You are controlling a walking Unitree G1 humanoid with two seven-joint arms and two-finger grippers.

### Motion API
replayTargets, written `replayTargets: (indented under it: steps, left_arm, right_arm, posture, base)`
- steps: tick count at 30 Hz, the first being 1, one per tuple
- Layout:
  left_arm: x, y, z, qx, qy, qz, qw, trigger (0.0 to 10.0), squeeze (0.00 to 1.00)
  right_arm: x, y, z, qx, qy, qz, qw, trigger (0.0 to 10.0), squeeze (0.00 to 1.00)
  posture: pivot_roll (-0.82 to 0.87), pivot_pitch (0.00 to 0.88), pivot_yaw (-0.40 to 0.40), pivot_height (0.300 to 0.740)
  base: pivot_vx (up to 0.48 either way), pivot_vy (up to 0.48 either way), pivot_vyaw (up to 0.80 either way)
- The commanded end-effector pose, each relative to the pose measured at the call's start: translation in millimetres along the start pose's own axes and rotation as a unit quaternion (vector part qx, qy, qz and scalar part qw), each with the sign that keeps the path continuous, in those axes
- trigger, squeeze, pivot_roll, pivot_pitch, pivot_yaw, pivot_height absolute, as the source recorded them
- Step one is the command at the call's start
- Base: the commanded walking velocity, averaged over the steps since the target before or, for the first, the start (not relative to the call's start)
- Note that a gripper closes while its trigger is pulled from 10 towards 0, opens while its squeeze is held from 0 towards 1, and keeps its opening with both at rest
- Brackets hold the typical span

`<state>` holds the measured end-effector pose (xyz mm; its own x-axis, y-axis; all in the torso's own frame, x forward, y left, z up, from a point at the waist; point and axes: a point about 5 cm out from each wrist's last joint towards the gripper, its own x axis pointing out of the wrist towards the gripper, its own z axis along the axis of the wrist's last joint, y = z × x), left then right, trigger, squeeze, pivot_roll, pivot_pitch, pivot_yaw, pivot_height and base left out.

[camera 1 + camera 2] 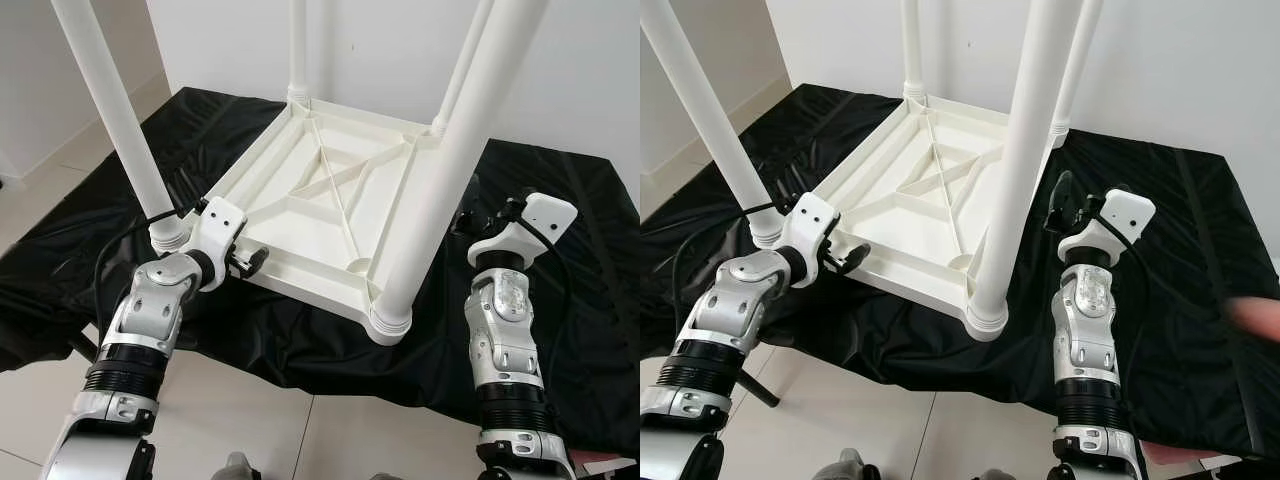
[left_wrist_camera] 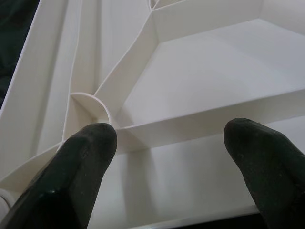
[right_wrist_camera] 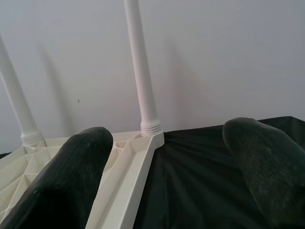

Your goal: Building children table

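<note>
Your left hand (image 1: 255, 262) is closest to you, at about 8 o'clock in the head views. It sits right at the near edge of the white table (image 1: 330, 200). The table lies upside down on a black cloth (image 1: 560, 250), with its four white legs sticking up. The left wrist view looks between the hand's two black fingers (image 2: 81, 162), and you can see they are apart with nothing in them. Past them is the ribbed underside of the table (image 2: 200, 81), very close up. The head views cannot show you the ribs that big.

Your right hand (image 1: 1060, 205) is at about 3 o'clock, beside the table and above the cloth. It is not touching the table. Its fingers (image 3: 71, 171) are apart too, and they hold nothing. The right wrist view looks across the cloth (image 3: 200, 176) to a far corner, where one leg (image 3: 140, 71) stands in its socket in front of a pale wall (image 3: 228, 52).

The nearest leg (image 1: 440, 170) stands at the near right corner, between your two hands. Another leg (image 1: 115, 110) rises at 10 o'clock, just behind the left hand. Two more stand at the far corners, near 12 o'clock.

In the right eye view, a blurry bit of a person's hand (image 1: 1255, 318) shows at the edge at 4 o'clock.
</note>
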<state>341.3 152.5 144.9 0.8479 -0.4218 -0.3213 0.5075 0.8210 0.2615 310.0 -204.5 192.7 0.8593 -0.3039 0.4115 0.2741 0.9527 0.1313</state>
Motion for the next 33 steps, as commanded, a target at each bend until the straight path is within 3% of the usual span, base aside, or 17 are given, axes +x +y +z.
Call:
replayTargets:
  steps: [1,10,27,29,33]
  left_arm:
    - [1.1,0.8,-10.0,-0.001,0.030,0.085,0.996,10.0,0.00]
    - [10.1,-30.3,-23.1,-0.021,0.072,0.027,0.997,10.0,0.00]
    - [16.4,-43.9,-16.5,-0.033,0.067,0.012,0.997,10.0,0.00]
    - [18.1,-49.2,-14.5,-0.034,0.064,0.001,0.997,10.0,0.00]
    - [20.7,-74.5,-8.3,-0.034,0.053,-0.065,0.996,10.0,0.00]
  right_arm:
    - [2.4,-4.8,5.9,-0.008,-0.012,-0.012,1.000,10.0,0.00]
    - [8.0,-14.6,13.5,-0.022,-0.027,-0.035,0.999,10.0,0.00]
    - [4.7,-21.2,12.1,-0.025,-0.021,-0.036,0.999,10.0,0.00]
    - [4.0,-23.2,11.3,-0.027,-0.019,-0.036,0.999,10.0,0.00]
    - [5.5,-20.3,10.5,-0.015,-0.021,-0.028,0.999,10.0,0.00]
  posture:
    - [0.00,0.023,0.012,0.740]
    - [-0.02,0.023,0.014,0.740]
    - [-0.04,0.022,0.020,0.740]
    - [-0.04,0.019,0.024,0.740]
    - [-0.03,0.007,0.020,0.740]
  base:
    - [0.000,0.000,0.00]
    - [0.000,0.000,0.00]
    - [0.000,0.000,0.00]
    - [0.000,0.000,0.00]
    - [0.000,0.000,0.00]
